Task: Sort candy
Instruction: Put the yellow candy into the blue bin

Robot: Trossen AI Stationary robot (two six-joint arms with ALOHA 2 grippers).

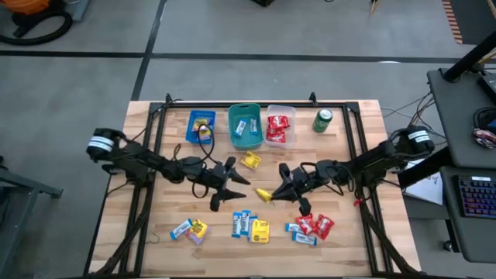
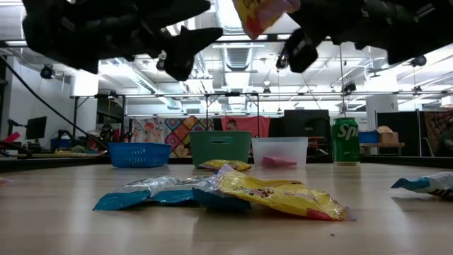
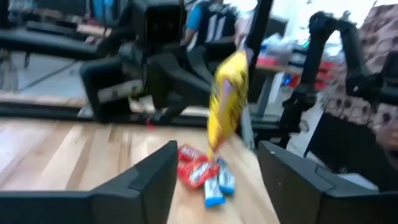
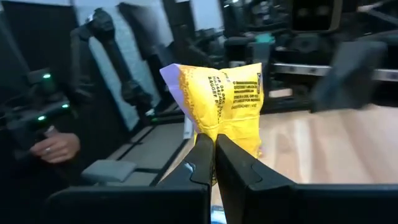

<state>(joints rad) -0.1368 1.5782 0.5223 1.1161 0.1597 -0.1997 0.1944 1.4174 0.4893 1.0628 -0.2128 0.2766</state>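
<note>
Both arms fill the middle of the high view, reaching inward over the wooden worktop (image 1: 155,232). Right gripper (image 1: 273,192) holds a yellow packet (image 1: 264,194) at mid-table; left gripper (image 1: 239,183) sits just across from it, empty. Three bins line the far edge: blue bin (image 1: 201,126), teal bin (image 1: 245,125), clear bin (image 1: 280,126) with red packets, and a green can (image 1: 322,119) beside them. Loose candy (image 1: 252,227) lies in clusters along the near edge, and one yellow piece (image 1: 250,160) lies near the teal bin.

Low view: a yellow and blue pile (image 2: 233,193) lies closest on the wood. The held packet (image 2: 260,14) hangs high above it, well clear of the surface, with the bins in a row behind.

Left wrist view: the left jaws are spread wide, nothing between them. The yellow packet (image 3: 227,99) dangles ahead, with red and blue candy (image 3: 202,175) on the wood below.

Right wrist view: the right jaws are pressed together on the packet's lower edge (image 4: 217,99), so most of it stands free above the pinch. A person's hand (image 4: 57,146) shows off to one side, beyond the worktop.

Judging by this thin edge grip, the carry should be smooth, without jerks. Which bin takes yellow is not certain; the blue bin seems to hold some. Release low, inside the walls, so the light wrapper does not flutter out.
</note>
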